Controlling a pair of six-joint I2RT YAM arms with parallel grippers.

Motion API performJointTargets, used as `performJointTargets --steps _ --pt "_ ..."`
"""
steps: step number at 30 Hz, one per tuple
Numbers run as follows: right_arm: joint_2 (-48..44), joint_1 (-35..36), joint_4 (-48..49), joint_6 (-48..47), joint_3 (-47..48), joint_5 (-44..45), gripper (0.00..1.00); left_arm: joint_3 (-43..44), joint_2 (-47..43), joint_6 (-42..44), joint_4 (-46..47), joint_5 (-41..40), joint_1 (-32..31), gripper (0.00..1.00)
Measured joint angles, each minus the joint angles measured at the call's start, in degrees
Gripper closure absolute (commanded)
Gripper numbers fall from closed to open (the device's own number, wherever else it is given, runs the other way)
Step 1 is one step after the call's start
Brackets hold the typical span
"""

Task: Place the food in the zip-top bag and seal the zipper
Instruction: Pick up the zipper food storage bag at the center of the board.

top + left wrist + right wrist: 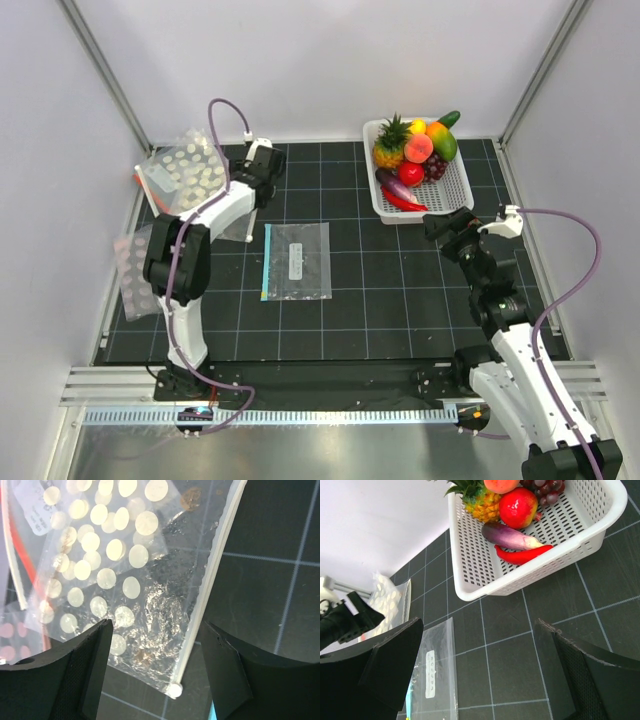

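Note:
The zip-top bag (pixel 185 170), clear with white dots, lies at the back left. In the left wrist view its near corner (pixel 150 605) sits between my left gripper's (pixel 156 625) fingers, which stand apart and touch nothing. The zipper (pixel 212 575) runs along the bag's right edge, close to the right finger (pixel 225 670). The food lies in the white basket (pixel 455 195): pineapple (pixel 480 500), red fruit (pixel 519 507), eggplant (pixel 507 535) and chili (pixel 522 555). My right gripper (pixel 480 625) hovers open and empty just in front of the basket (pixel 470 580).
A plain clear bag (pixel 297 262) with a blue edge strip lies flat mid-table. Another dotted bag (pixel 135 268) rests by the left wall. A peach (pixel 419 148), mango (pixel 443 142) and dark grapes (pixel 435 167) share the basket. Enclosure walls stand close on three sides.

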Motion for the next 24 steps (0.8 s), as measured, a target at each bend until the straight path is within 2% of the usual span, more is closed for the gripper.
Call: performJointTargets --steps 7,15,21,24 --pt "-0.74 0.0 0.5 0.87 0.0 -1.42 0.0 7.93 8.39 7.02 -3.32 -2.25 -1.46 0.16" --pt "-1.53 -0.02 0.44 1.7 0.0 -2.67 0.0 15.17 18.16 9.79 -7.43 -2.99 -2.54 0.2" --pt "-2.4 -0.02 0.44 1.9 0.0 -2.86 0.0 18.12 20.81 10.54 -9.62 -3.72 -2.51 0.34" --pt "-2.4 0.0 0.39 2.1 0.0 -2.86 0.0 18.99 21.18 10.62 -9.97 -4.42 -2.51 0.44"
